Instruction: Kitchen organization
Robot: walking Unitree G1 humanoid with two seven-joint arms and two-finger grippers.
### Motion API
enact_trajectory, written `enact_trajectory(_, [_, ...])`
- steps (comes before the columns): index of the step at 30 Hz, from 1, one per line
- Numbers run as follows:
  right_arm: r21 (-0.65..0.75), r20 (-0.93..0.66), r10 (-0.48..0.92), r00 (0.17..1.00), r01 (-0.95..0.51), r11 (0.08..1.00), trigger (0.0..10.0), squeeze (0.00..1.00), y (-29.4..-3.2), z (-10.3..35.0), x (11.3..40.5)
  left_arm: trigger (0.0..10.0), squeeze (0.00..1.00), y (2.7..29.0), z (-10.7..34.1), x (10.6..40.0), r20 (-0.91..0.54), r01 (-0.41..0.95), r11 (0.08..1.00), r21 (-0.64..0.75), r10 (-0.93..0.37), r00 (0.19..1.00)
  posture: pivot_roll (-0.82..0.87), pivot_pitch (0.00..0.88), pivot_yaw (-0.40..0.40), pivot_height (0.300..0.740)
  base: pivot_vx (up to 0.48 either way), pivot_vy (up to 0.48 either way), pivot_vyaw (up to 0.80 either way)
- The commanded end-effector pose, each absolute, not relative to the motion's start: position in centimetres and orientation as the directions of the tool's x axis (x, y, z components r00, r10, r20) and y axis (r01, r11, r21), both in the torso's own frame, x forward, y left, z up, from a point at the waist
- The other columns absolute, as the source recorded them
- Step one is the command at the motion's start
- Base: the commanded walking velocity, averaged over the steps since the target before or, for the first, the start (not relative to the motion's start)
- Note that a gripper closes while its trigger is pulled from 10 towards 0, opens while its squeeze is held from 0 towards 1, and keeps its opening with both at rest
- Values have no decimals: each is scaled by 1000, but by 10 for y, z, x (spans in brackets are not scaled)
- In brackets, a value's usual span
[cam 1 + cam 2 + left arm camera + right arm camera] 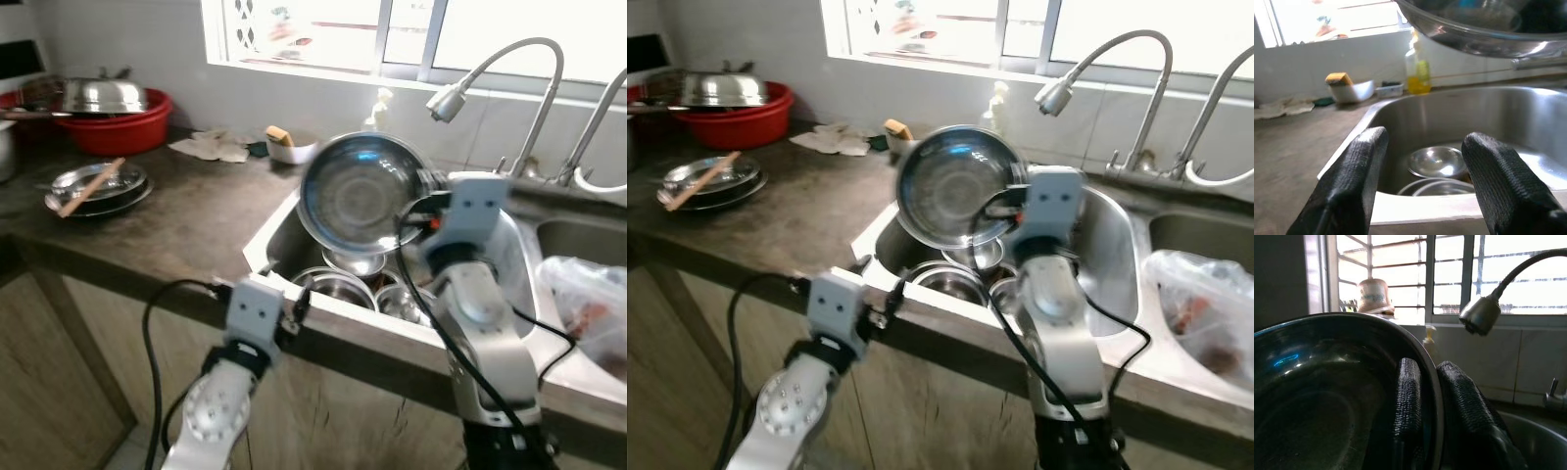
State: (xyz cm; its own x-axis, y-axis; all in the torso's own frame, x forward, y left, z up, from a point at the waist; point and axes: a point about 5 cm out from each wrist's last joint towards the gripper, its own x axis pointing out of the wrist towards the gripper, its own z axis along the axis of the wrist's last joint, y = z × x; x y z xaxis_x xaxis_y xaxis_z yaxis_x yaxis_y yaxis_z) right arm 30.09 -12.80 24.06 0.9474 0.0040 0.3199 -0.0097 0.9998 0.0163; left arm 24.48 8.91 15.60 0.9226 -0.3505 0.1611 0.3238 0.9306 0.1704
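Above the sink [277, 231], steel bowl [359, 193] in right end effector [1428, 406].

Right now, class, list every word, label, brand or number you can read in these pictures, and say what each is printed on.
None can be read.
Soap bottle: no legible label.
Pale jar at the window: bluish marking, too blurred to read.

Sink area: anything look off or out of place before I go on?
Nothing spilled or broken. The right gripper holds a steel bowl by its rim, tipped on edge above the sink, where more bowls are piled. The left gripper hovers open at the sink's front edge.
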Motion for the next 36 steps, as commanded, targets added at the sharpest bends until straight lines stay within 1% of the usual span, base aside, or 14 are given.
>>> enact_trajectory(1, [9, 285, -35, 958, 34, 999, 10000, 0, -140, 239, 304, 10000, 0, 81, 159, 244, 174, 352, 922, 162, -378, 909, 21, 7, -48, 740, 480, 0, 0])
enact_trajectory(2, [-2, 248, -43, 968, 44, 999, 10000, 0, -142, 234, 306, 10000, 0, 81, 159, 244, 174, 357, 921, 156, -381, 908, 22, 6, -51, 740, 480, 0, 0])
enact_trajectory(3, [-2, 248, -43, 968, 44, 999, 10000, 0, -142, 234, 306, 10000, 0, 81, 159, 244, 174, 357, 921, 156, -381, 908, 22, 6, -51, 740, 480, 0, 0])
enact_trajectory(7, [-48, 124, -54, 991, 60, 997, 10000, 0, -148, 220, 314, 10000, 0, 80, 158, 243, 160, 359, 920, 154, -382, 910, 23, 4, -51, 740, 0, 0, 0])
enact_trajectory(10, [-75, 42, -48, 998, 51, 996, 10000, 0, -150, 210, 319, 10000, 0, 80, 157, 243, 156, 356, 922, 151, -378, 913, 26, 3, -53, 740, 0, 0, 0])
enact_trajectory(11, [-88, -12, -16, 1000, 15, 996, 10000, 0, -149, 203, 323, 10000, 0, 80, 156, 243, 154, 358, 922, 151, -379, 912, 26, 3, -53, 740, 0, 0, 0])
enact_trajectory(12, [-106, -44, -21, 999, 17, 994, 10000, 0, -150, 199, 325, 10000, 0, 80, 156, 243, 153, 359, 921, 154, -381, 912, 25, 2, -55, 740, 0, 0, 0])
enact_trajectory(13, [-106, -44, -21, 999, 17, 994, 10000, 0, -150, 199, 325, 10000, 0, 80, 156, 243, 153, 359, 921, 154, -381, 912, 25, 2, -55, 740, 0, 0, 0])
enact_trajectory(14, [-117, -101, -9, 995, -3, 993, 10000, 0, -150, 192, 328, 10000, 0, 80, 156, 242, 152, 360, 920, 154, -382, 912, 25, 2, -57, 740, 0, 0, 0])
enact_trajectory(17, [-139, -160, -8, 987, -15, 990, 10000, 0, -151, 185, 330, 10000, 0, 79, 156, 242, 151, 362, 920, 151, -383, 911, 27, 2, -60, 740, 0, 0, 0])
enact_trajectory(20, [-134, -268, 12, 963, -50, 990, 10000, 0, -152, 170, 334, 10000, 0, 78, 155, 240, 150, 362, 920, 152, -384, 911, 29, 3, -65, 740, 0, 0, 0])
enact_trajectory(24, [-125, -360, 31, 932, -81, 989, 10000, 0, -154, 156, 342, 10000, 0, 78, 155, 238, 146, 361, 920, 150, -382, 913, 34, 6, -71, 740, 0, 0, 0])
enact_trajectory(30, [-133, -428, 61, 902, -130, 983, 10000, 0, -152, 145, 350, 10000, 0, 79, 155, 235, 143, 358, 922, 148, -379, 914, 47, 25, -77, 740, 0, 0, 0])
enact_trajectory(36, [-100, -497, 110, 861, -183, 978, 10000, 0, -144, 128, 348, 10000, 0, 79, 154, 231, 135, 357, 923, 142, -376, 917, 56, 49, -80, 740, 0, 0, 0])
